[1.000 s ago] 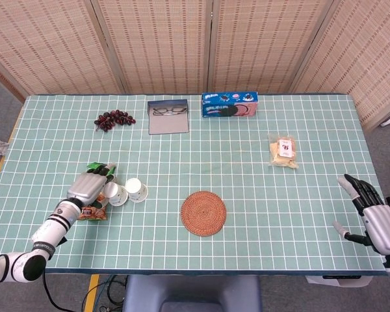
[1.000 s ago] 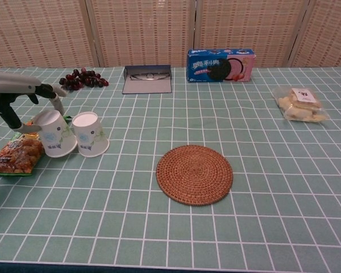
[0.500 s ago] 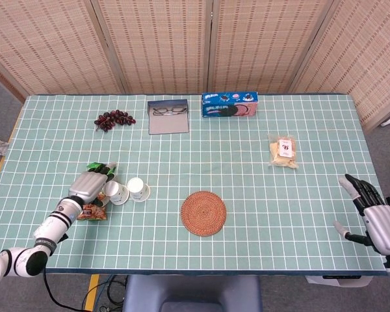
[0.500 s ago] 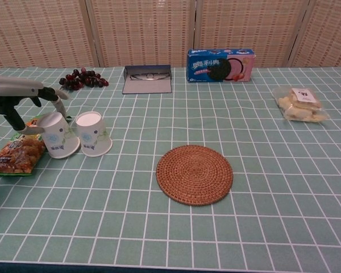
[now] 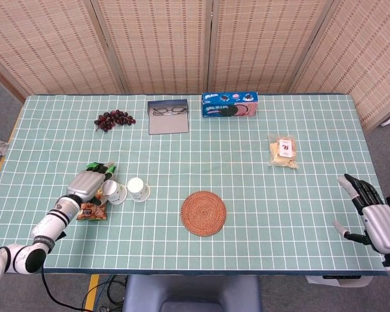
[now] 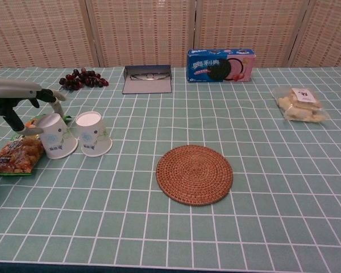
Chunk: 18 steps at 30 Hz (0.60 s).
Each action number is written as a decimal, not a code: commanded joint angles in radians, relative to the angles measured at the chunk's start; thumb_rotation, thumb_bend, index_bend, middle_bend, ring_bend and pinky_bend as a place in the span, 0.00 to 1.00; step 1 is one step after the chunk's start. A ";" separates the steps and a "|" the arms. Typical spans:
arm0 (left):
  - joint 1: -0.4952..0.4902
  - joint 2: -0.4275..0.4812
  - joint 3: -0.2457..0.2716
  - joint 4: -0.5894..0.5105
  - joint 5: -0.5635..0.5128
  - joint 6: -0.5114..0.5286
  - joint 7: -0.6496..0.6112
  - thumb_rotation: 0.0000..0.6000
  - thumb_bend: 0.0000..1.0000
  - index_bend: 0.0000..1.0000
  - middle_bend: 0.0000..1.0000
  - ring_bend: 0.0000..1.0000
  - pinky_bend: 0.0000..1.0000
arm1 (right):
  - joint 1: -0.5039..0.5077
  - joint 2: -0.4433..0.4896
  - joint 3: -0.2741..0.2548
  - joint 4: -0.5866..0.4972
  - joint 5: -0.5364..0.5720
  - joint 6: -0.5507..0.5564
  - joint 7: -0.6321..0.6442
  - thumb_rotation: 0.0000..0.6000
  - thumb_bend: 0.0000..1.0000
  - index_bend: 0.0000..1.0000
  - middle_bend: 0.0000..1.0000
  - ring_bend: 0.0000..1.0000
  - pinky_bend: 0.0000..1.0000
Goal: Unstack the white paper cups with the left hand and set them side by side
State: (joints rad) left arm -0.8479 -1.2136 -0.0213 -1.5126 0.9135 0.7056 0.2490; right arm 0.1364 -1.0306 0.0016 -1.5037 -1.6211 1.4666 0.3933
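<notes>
Two white paper cups stand upside down, side by side near the left edge of the bench (image 6: pixel 261 227): the outer cup (image 6: pixel 55 135) and the inner cup (image 6: pixel 93 133). The left hand (image 5: pixel 86 185) curls its fingers (image 6: pixel 51 97) around the outer cup, gripping it beside a snack bag (image 6: pixel 16 156). The right hand (image 5: pixel 372 212) rests with fingers spread, holding nothing.

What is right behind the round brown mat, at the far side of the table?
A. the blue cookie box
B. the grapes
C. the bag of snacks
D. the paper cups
A. The blue cookie box stands at the far edge, almost straight behind the round brown mat; the grapes lie far off to the left.
</notes>
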 commanded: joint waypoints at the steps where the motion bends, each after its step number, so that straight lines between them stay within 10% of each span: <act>1: 0.002 -0.003 -0.003 0.010 0.009 -0.008 -0.010 1.00 0.41 0.33 0.00 0.00 0.13 | 0.000 0.000 0.002 0.000 0.003 -0.001 0.000 1.00 0.25 0.00 0.00 0.00 0.00; 18: -0.006 0.045 -0.005 -0.067 -0.033 0.025 0.052 1.00 0.41 0.14 0.00 0.00 0.13 | 0.002 0.002 0.005 0.006 0.005 -0.003 0.014 1.00 0.25 0.00 0.00 0.00 0.00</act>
State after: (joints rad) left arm -0.8509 -1.1779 -0.0268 -1.5671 0.8890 0.7226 0.2896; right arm 0.1383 -1.0292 0.0061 -1.4979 -1.6158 1.4637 0.4070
